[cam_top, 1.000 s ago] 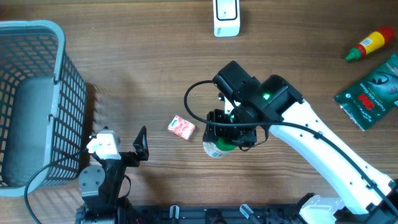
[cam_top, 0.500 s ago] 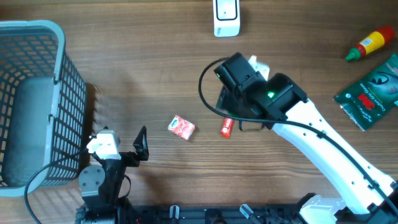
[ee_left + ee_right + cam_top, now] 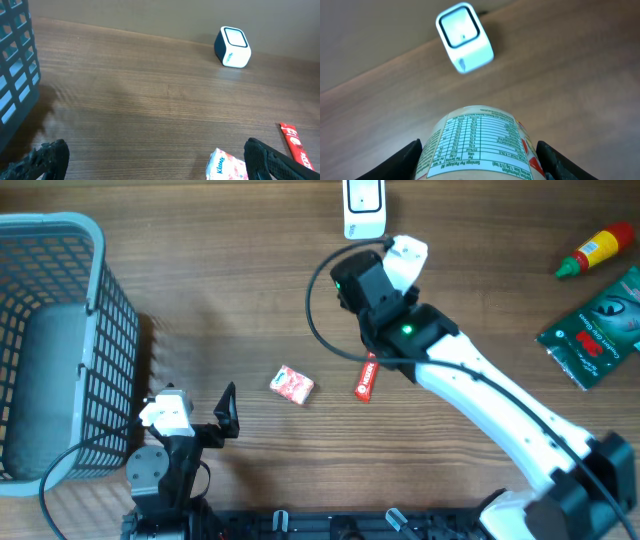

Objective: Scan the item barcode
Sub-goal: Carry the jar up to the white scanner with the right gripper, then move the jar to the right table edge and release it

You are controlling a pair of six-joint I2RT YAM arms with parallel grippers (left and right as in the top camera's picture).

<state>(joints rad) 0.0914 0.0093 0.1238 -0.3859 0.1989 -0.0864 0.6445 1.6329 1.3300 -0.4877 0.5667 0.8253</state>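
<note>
picked up and lifted: food tub (image 3: pixel 477 132), squeezed in the right gripper (image 3: pixel 480 165), held close to the white scanner (image 3: pixel 465 37). not yet done, probably: pointing the barcode at the scanner. left gripper (image 3: pixel 157 162) wide open, holding nothing, beside the blue basket (image 3: pixel 12 75)

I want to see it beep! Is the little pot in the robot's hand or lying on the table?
In the hand. The right gripper clamps the pot on both sides, facing the white scanner.
</note>
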